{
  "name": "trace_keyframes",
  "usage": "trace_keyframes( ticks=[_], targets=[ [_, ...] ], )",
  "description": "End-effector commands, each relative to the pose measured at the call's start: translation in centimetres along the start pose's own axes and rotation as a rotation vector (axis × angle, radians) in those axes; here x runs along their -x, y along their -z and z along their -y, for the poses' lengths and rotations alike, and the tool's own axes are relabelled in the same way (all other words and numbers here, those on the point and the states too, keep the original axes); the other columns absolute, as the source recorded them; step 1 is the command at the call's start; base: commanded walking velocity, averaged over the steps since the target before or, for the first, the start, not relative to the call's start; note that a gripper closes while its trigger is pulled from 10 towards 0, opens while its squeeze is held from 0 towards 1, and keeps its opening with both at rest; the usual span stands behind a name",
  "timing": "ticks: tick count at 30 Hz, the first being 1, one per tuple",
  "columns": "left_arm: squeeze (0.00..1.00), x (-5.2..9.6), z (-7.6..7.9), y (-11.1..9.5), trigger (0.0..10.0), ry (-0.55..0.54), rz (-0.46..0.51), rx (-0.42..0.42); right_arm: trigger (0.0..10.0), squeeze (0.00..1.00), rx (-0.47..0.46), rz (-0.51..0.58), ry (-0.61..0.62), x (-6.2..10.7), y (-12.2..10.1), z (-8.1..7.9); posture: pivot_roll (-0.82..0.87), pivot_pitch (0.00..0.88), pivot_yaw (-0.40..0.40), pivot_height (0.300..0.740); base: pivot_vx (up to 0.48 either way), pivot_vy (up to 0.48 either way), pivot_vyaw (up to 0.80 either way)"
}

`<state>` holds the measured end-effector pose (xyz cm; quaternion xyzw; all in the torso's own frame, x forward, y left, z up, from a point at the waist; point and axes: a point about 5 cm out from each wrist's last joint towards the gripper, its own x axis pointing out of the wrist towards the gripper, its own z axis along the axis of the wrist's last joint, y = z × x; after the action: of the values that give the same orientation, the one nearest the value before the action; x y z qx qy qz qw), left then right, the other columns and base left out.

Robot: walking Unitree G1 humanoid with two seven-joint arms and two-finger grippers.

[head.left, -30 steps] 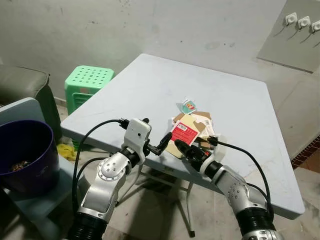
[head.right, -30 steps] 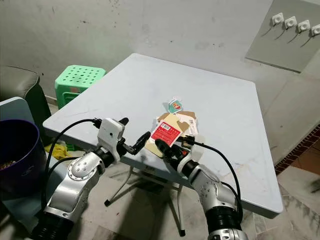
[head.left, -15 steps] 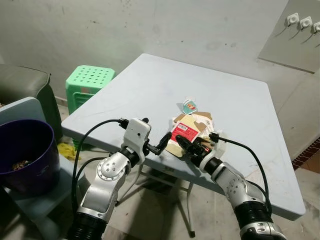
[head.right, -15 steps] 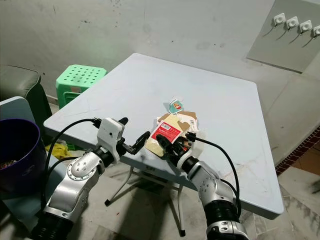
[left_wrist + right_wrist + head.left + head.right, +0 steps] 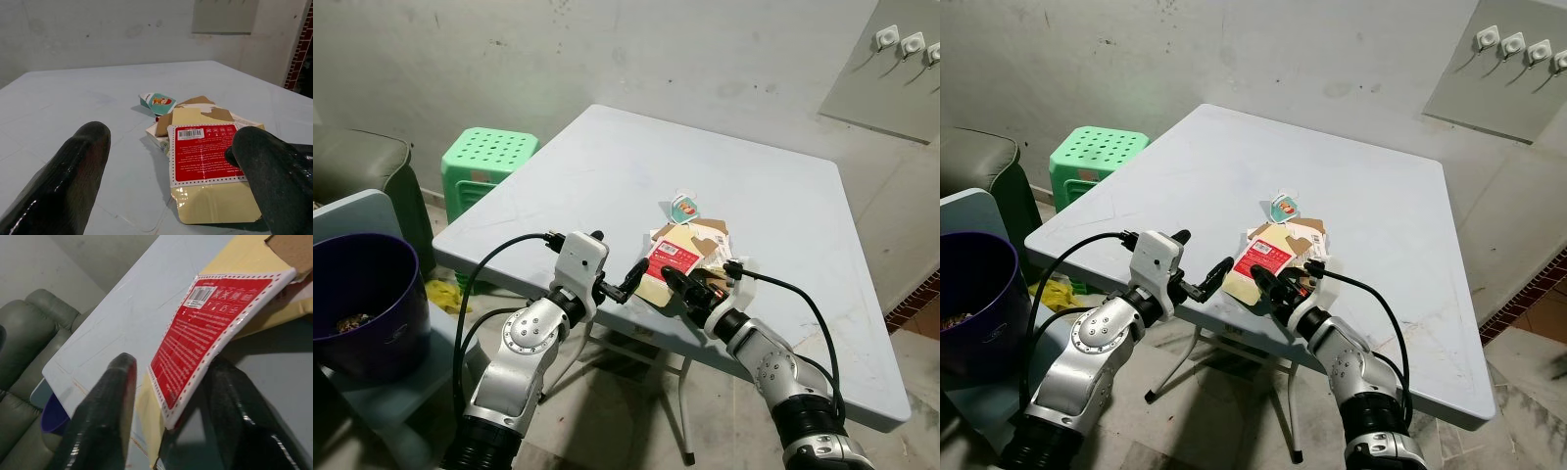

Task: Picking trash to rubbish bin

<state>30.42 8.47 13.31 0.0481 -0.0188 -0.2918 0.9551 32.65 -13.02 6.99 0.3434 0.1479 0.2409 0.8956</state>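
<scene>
Grasp step underway: right gripper point(image 5: 677, 285) spread, fingers straddling edge of red-labelled packet point(image 5: 672, 262) lying at bench point(image 5: 773, 206) front edge. Left gripper point(image 5: 632, 277) spread, hovering just beside. Next: pinching packet, carrying toward purple bin point(image 5: 357, 299) at far left.

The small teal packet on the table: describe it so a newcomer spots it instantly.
On the pale blue table, find the trash pile by the near edge. Just beyond the flattened red-labelled carton lies the small teal packet, the only teal piece among brown, yellow and red.
</scene>
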Motion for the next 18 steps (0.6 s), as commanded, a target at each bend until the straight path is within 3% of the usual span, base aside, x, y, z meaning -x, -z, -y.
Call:
trace_keyframes(
  ticks=[1,18],
  targets=[
    [0.00,-0.22,0.17,-0.41,10.0,0.006,0.011,-0.015,0.0,0.00,0.011,0.032,0.002,0.06,-1.00,0.19,0.03,0.000,-0.134,0.740,0.000,0.000,0.00],
    [0.00,-0.23,-0.22,-0.50,10.0,-0.004,0.011,-0.019,0.0,0.00,0.012,0.043,0.011,0.02,-1.28,0.33,0.03,0.000,-0.128,0.740,0.000,0.000,0.00]
  ],
)
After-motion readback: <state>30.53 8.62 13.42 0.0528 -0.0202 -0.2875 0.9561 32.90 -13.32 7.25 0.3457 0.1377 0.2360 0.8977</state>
